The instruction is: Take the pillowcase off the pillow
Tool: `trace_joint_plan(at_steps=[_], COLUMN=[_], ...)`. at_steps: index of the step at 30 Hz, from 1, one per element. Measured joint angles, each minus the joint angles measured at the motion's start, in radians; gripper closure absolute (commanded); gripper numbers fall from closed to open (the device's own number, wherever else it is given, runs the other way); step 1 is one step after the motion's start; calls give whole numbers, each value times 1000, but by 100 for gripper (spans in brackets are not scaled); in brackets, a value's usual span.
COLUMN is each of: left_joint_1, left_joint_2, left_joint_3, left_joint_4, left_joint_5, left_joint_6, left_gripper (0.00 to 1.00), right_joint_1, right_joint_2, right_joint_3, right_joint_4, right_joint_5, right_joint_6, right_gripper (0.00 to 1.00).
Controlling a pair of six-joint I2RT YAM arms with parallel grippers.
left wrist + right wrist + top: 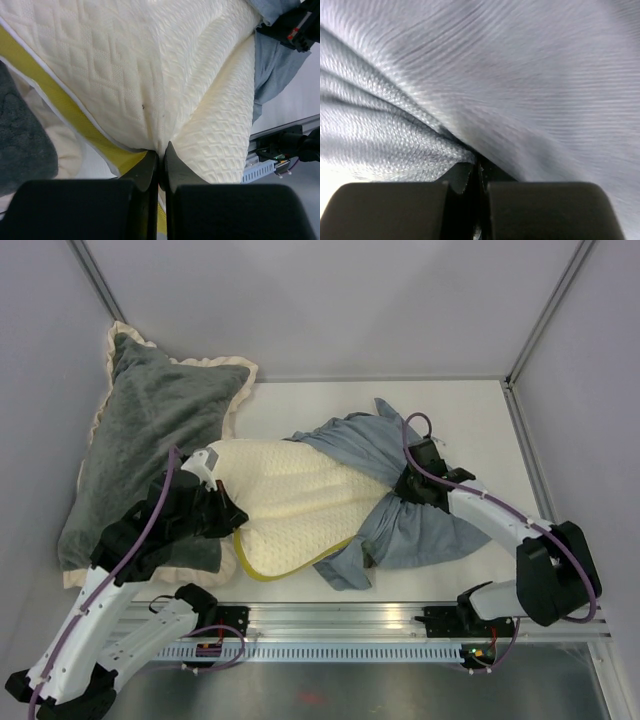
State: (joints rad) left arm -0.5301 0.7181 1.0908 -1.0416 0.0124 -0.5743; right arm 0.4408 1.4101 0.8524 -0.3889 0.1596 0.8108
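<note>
White table [450, 410], quilted pillow [290, 505], limp pillowcase [420, 530]

Cream quilted pillow [290, 505] with a yellow-green edge band, mostly bared, is held up at one end just beside the grey plush pillow [150, 430] — grey-blue pillowcase [425, 530] bunched, crumpled, over the end away from it.

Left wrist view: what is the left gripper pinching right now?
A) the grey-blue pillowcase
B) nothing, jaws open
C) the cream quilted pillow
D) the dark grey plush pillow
C: the left gripper is shut on a fold of the cream quilted pillow, next to its yellow-green band.
</note>
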Motion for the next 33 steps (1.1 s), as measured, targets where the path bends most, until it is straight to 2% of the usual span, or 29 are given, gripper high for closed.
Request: trace_joint_plan(at_steps=[3,8,14,15,16,17,18,19,20,26,33], left_joint_1=[0,0,0,0,0,0,0,0,0,2,2], left_joint_2=[-24,-42,-49,-49,-48,-47,-42,-37,-31,11,14], left_joint_3=[-2,-38,-92,-101,-109,-116,-119,-119,-119,-71,24], left_joint_4=[-9,-6,-4,-4,-3,-3,-5,-4,-3,-24,-49], left_joint_5=[-16,-31,-54,-58,-61,-64,-65,-65,-68,-109,-201], left_joint_6=[0,0,0,0,0,0,0,0,0,11,35], left_gripper=[98,98,98,98,98,98,98,98,98,98,98], right_joint_1=[-47,-54,-63,-66,-69,-72,-75,-78,-79,-85,-86], right_joint_2=[-49,-56,-83,-92,-103,-114,-130,-151,-176,-369,-360], right_joint_3=[-20,-20,-30,-33,-35,-37,-39,-39,-39,8,80], right_joint_4=[6,4,17,17,16,15,11,6,0,-143,-257], right_joint_5=[25,54,-39,-61,-83,-109,-138,-164,-186,-174,-43], right_joint_6=[-13,-62,-171,-186,-201,-213,-225,-238,-246,-282,-241], right_gripper=[100,100,98,92,66,49,37,12,2,2,2])
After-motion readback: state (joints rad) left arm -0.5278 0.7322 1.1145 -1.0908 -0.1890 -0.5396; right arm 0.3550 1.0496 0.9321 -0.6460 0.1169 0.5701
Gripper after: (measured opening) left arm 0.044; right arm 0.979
